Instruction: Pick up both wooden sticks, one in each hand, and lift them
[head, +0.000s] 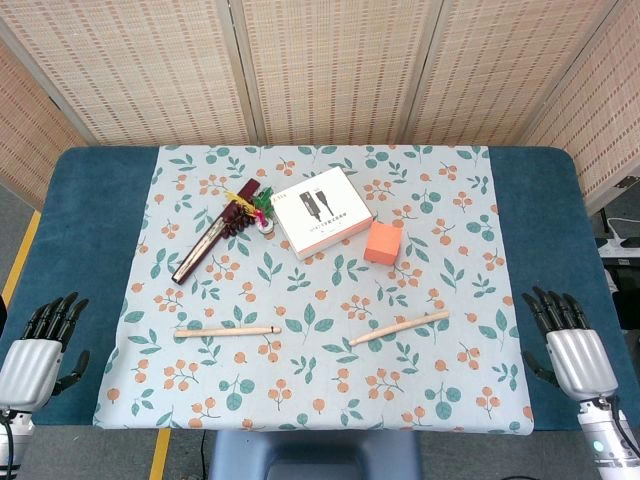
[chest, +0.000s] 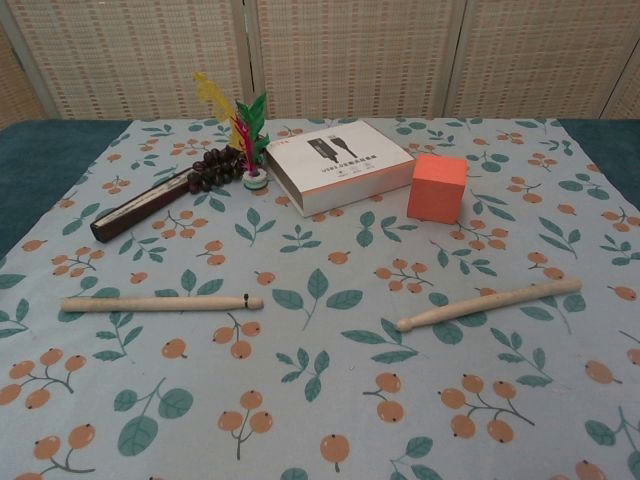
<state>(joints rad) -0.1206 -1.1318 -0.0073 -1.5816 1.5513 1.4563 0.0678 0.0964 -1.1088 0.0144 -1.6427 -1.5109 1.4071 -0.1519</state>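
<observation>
Two pale wooden sticks lie flat on the leaf-print cloth (head: 330, 390). The left stick (head: 227, 331) (chest: 162, 302) runs nearly level. The right stick (head: 399, 328) (chest: 488, 305) slants up toward the right. My left hand (head: 42, 345) hovers over the blue table edge at the far left, fingers apart and holding nothing. At the far right my right hand (head: 568, 345) is likewise spread and empty. Both hands are well outboard of the sticks. Neither hand shows in the chest view.
Behind the sticks stand a white box (head: 321, 211) (chest: 338, 166), an orange cube (head: 384, 242) (chest: 437, 187), a dark folded fan (head: 205, 246) (chest: 150, 205) with beads, and a small feathered shuttlecock (head: 262, 212) (chest: 252, 145). Woven screens close off the back.
</observation>
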